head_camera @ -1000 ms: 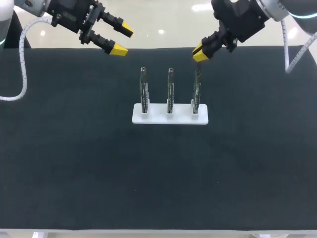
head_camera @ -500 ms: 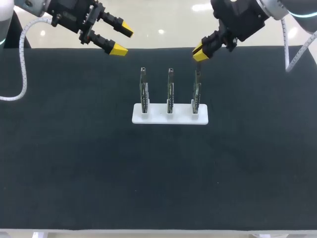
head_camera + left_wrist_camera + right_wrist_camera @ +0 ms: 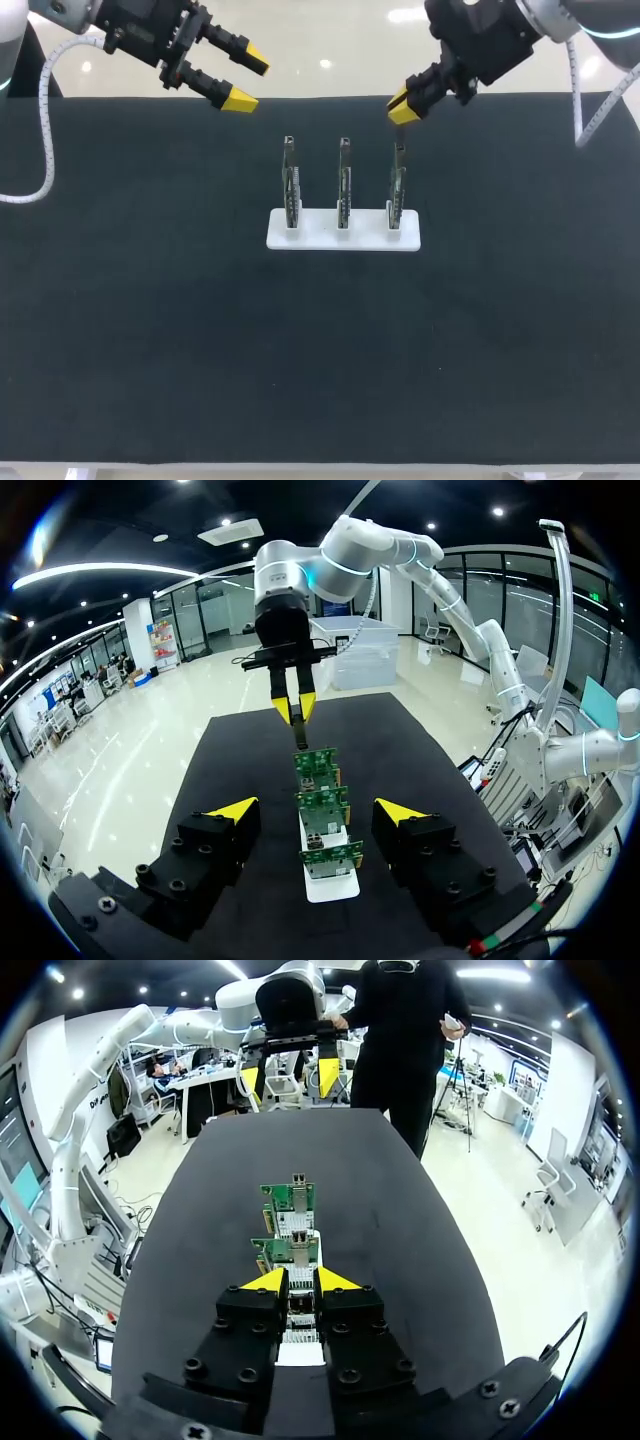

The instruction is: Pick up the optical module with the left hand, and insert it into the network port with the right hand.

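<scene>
Aligning: centre your right gripper [image 3: 401, 106] over the right board [image 3: 398, 190]; it most likely holds the optical module.
Idle: your left gripper [image 3: 247, 81] is released, empty.

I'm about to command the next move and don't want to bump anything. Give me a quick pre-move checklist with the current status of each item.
1. Three boards upright in the white holder: ok.
2. Left gripper open and empty: ok.
3. Left gripper clear of the boards: ok. It hangs over the far edge of the table, apart from the left board.
4. Right gripper clear of the right board: cannot tell. It sits just above that board's top.
5. Optical module located: ok. It is most likely in my right gripper.
</scene>
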